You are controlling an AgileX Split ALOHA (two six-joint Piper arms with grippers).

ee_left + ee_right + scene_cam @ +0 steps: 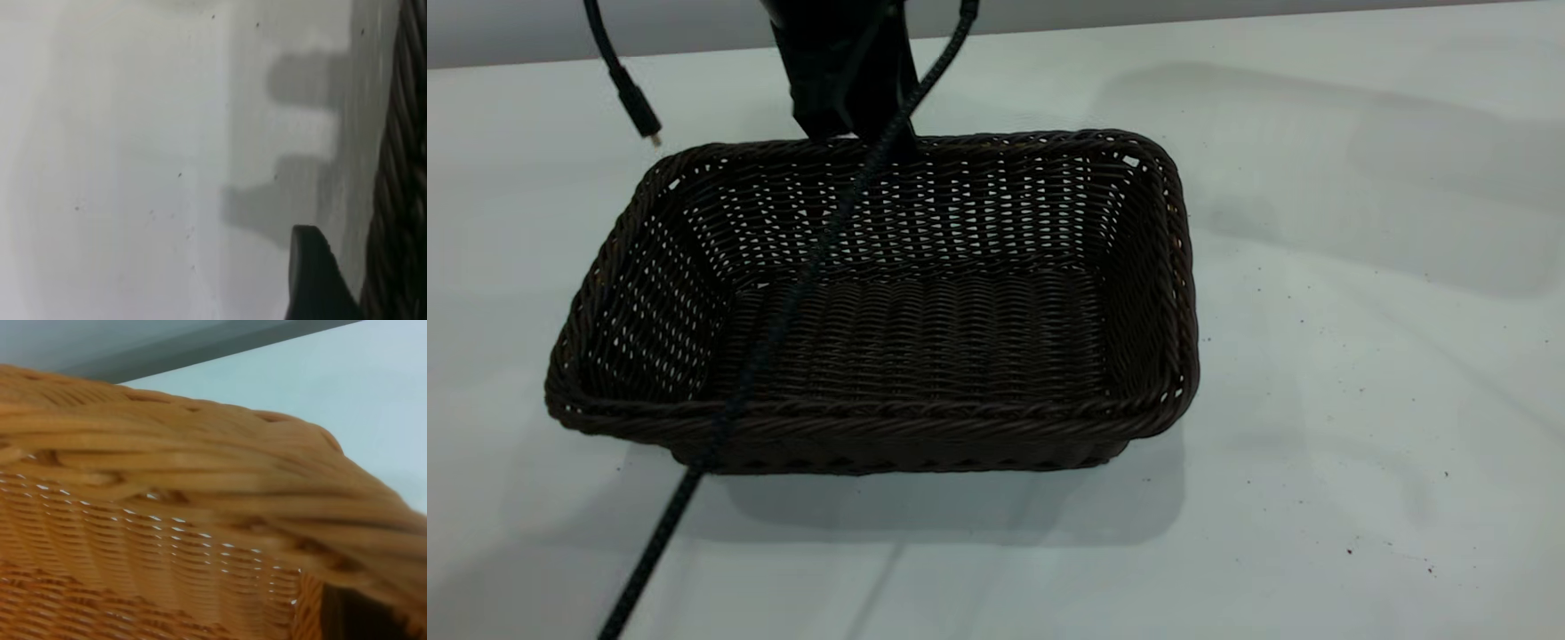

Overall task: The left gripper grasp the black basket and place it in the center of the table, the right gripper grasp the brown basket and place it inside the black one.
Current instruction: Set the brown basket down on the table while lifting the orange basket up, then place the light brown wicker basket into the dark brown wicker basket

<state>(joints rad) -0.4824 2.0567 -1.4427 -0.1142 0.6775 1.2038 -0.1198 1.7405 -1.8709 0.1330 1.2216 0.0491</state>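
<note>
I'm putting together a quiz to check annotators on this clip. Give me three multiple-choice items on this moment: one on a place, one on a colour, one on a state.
1. Relative to the black basket, the left hand is:
A) at its near rim
B) at its far rim
C) nowhere near it

2. The basket filling the right wrist view is:
A) white
B) black
C) orange-tan

3. The black basket:
A) holds no other basket
B) holds a second basket
C) lies upside down

Answers:
1 B: the arm comes down at the far rim.
2 C: the brown basket has orange-tan strands.
3 A: its woven floor shows bare, with only a cable crossing in front.
</note>
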